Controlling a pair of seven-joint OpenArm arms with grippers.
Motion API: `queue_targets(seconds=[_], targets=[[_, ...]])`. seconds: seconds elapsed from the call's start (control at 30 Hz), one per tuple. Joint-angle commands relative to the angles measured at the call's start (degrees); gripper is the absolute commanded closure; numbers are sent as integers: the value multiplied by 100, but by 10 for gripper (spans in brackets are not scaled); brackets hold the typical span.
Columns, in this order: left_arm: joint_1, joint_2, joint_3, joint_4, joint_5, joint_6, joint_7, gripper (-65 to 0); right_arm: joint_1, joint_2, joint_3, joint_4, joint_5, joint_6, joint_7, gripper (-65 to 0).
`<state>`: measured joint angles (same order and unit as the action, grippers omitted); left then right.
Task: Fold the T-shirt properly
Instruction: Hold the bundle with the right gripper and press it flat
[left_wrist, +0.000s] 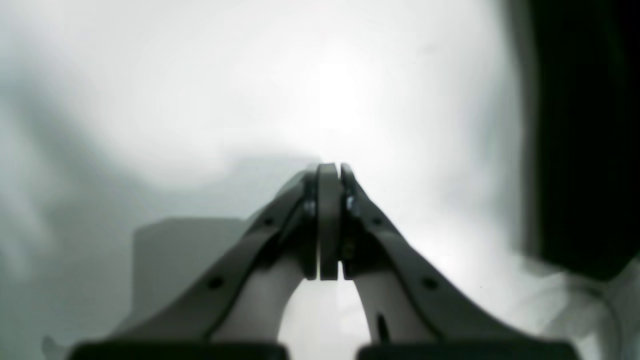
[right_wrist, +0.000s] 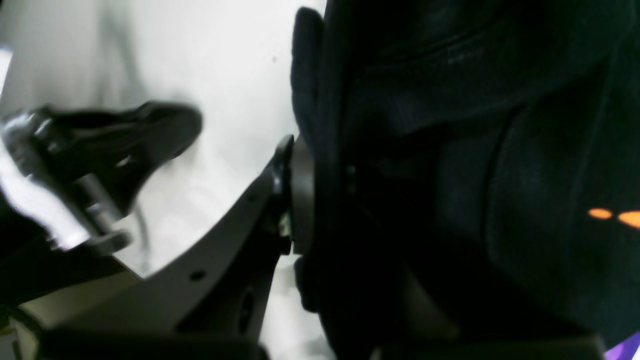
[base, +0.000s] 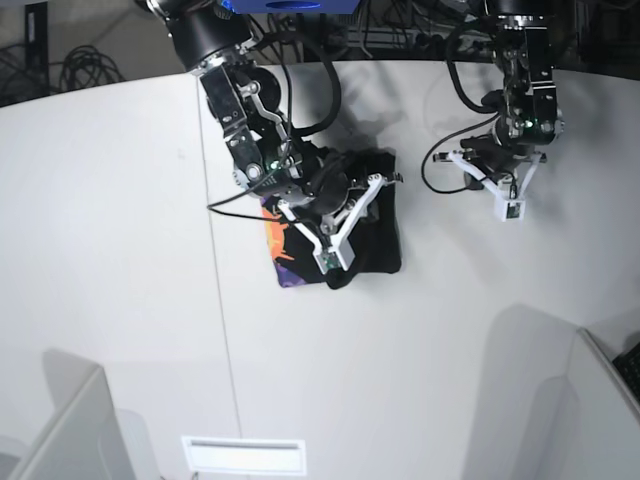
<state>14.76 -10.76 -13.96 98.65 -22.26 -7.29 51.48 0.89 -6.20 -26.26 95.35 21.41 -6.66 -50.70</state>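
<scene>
We judge the T-shirt (base: 370, 215), bunched on the bench (base: 120, 250), soft, light and floppy, best taken by a hem edge; our right fingers (right_wrist: 300, 200) pinch its black fabric, our left fingers (left_wrist: 320, 220) closed on nothing.

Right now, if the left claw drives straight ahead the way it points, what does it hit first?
Probably only the bare white table. The left claw is shut and empty, and the black T-shirt lies off to one side of its line. The view is blurred, so depth is uncertain.
</scene>
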Motion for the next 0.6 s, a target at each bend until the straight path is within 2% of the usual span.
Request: queue_targets(seconds=[0.0, 0.1, 0.2, 0.57], targets=[[5, -62, -174, 188, -2, 4, 16, 0, 109, -79, -16, 69, 70, 28, 107, 0], [66, -62, -525, 284, -2, -5, 280, 0, 197, -79, -16, -150, 70, 28, 248, 0], [181, -62, -745, 284, -2, -5, 315, 0, 206, -79, -16, -230, 70, 28, 397, 0], [321, -62, -842, 276, 6, -5, 307, 0, 285, -79, -16, -318, 70, 28, 424, 0]])
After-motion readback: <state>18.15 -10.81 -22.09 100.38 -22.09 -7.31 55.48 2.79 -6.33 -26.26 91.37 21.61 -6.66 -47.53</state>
